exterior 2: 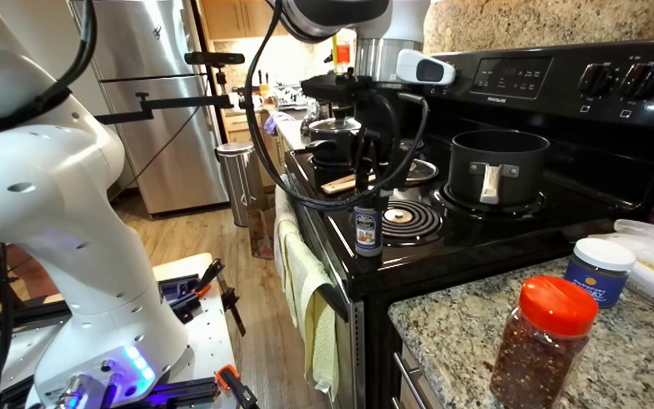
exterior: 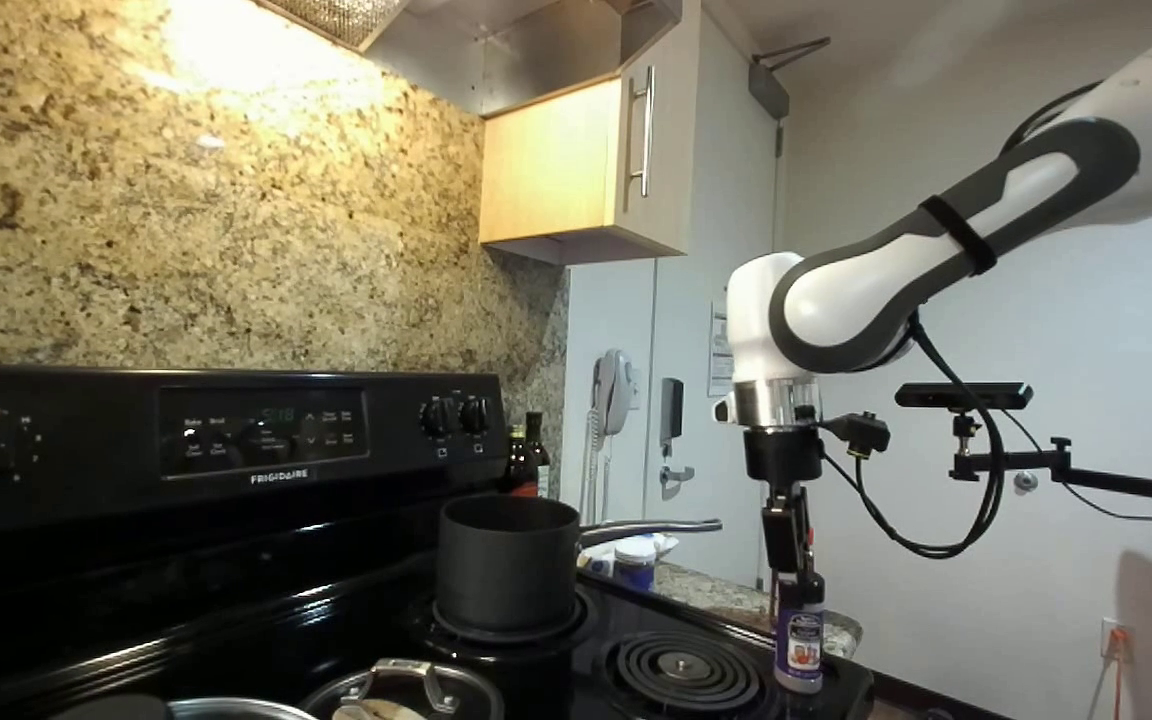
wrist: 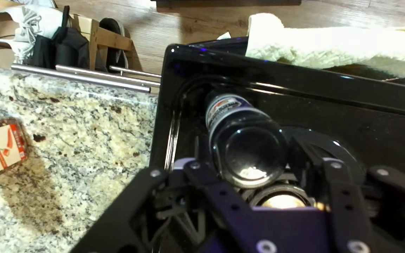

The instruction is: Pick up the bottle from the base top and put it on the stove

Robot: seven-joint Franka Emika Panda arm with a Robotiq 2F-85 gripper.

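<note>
Jaws either side of an upright bottle (exterior: 800,637), dark-capped and purple-labelled.

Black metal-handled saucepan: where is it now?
In an exterior view, the saucepan sits on a rear burner of the black stove, left of the gripper.

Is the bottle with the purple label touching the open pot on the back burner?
Apart. Both exterior views show the gap: the bare coil burner and some black stove surface lie between the bottle and the pot.
</note>
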